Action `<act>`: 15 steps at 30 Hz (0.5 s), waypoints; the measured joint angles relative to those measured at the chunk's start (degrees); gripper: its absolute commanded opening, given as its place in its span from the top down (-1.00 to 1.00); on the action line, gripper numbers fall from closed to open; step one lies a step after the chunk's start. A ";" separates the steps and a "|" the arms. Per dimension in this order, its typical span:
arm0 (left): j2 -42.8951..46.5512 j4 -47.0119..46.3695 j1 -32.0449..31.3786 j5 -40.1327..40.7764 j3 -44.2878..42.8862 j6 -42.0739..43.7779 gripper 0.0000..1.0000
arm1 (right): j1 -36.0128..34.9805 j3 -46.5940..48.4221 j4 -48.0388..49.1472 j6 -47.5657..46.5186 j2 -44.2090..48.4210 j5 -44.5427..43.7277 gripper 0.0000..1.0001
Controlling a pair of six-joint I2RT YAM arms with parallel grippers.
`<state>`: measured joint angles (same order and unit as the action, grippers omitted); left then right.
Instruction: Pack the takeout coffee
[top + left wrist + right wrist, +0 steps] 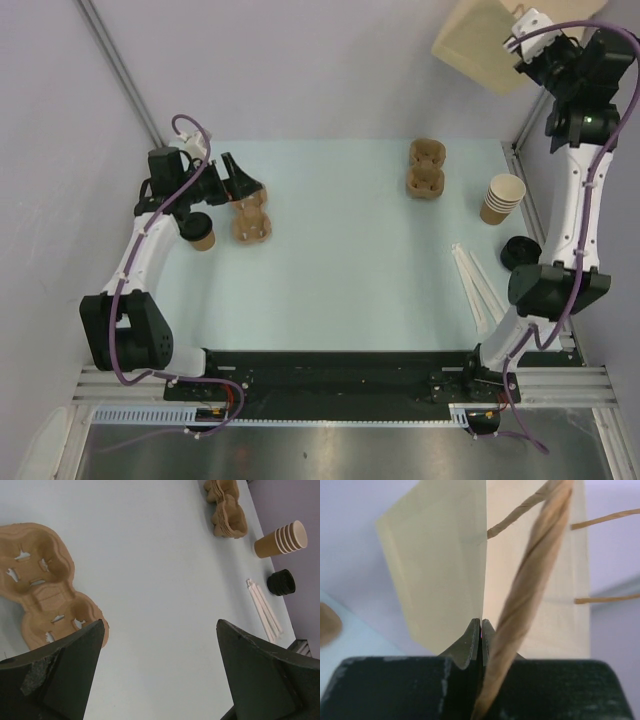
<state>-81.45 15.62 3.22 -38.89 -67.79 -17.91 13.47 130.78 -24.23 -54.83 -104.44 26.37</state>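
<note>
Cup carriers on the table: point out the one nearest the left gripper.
The lone carrier at the left, right beside the open left gripper. The other carriers sit stacked at the far right, by the stacked paper cups.

We see a pale mint counter [340, 270] in soft, even light, closed in by plain lavender-grey walls [300, 60]. A slim metal bar [120, 70] rises from its far left corner. A brushed steel sheet [330, 455] lies beyond the near edge.

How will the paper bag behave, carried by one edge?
Probably light: the right gripper holds the paper bag aloft by one pinched edge. Likely floppy, so it may swing or crease there. Its loose twisted handle could snag.
</note>
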 measured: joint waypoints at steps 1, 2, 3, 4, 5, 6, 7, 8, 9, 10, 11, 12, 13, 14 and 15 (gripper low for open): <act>0.00 0.50 0.00 0.48 -0.13 0.35 -0.99 | -1.90 -0.85 0.35 -0.04 2.29 0.72 1.00; 0.00 0.92 0.00 0.94 -0.28 0.61 -0.99 | -3.91 -1.95 0.55 -0.15 4.61 1.64 1.00; 0.02 1.36 0.02 1.20 -0.37 0.98 -0.99 | -5.99 -3.13 0.61 -0.42 6.95 2.29 1.00; 0.07 1.68 0.02 1.36 -0.46 1.31 -0.99 | -7.78 -4.68 0.72 -0.83 9.22 2.97 1.00; 0.13 1.90 0.04 1.55 -0.46 1.55 -0.99 | -9.70 -6.45 0.63 -1.31 11.52 3.28 1.00; 0.24 2.14 0.07 1.75 -0.46 1.86 -0.99 | -11.72 -8.11 0.46 -1.88 13.55 3.48 1.00; 0.50 2.49 0.09 2.25 -0.46 2.08 -0.99 | -13.62 -9.62 0.22 -2.38 15.23 3.50 1.00; 0.63 2.58 0.15 2.45 -0.46 2.19 -0.99 | -15.89 -11.52 -0.35 -2.86 17.03 3.50 1.00; 0.85 2.69 0.22 2.75 -0.46 2.43 -0.99 | -17.64 -12.76 -0.85 -3.10 18.18 3.48 1.00; 1.16 2.78 0.33 2.93 -0.46 2.54 -0.99 | -20.33 -14.88 -0.94 -3.37 19.50 3.15 1.00; 1.57 2.99 0.50 3.19 -0.46 2.58 -0.99 | -23.08 -17.70 -1.55 -3.87 21.00 2.89 1.00; 1.88 3.10 0.66 3.23 -0.44 2.71 -0.99 | -25.51 -19.78 -2.21 -4.26 21.90 2.73 1.00; 2.19 3.23 0.85 3.30 -0.44 2.93 -0.99 | -27.96 -22.16 -2.54 -4.85 22.80 2.54 1.00; 2.38 3.34 1.01 3.30 -0.42 2.97 -0.99 | -29.81 -24.39 -2.97 -5.40 23.63 2.25 1.00; 2.62 3.48 1.18 3.30 -0.33 3.02 -0.99 | -31.87 -27.04 -4.20 -6.01 24.57 2.05 1.00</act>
<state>-78.83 19.09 4.40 -35.59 -68.12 -14.90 -18.39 103.74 -28.42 -60.84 -79.88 28.42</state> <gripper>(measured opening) 0.994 0.018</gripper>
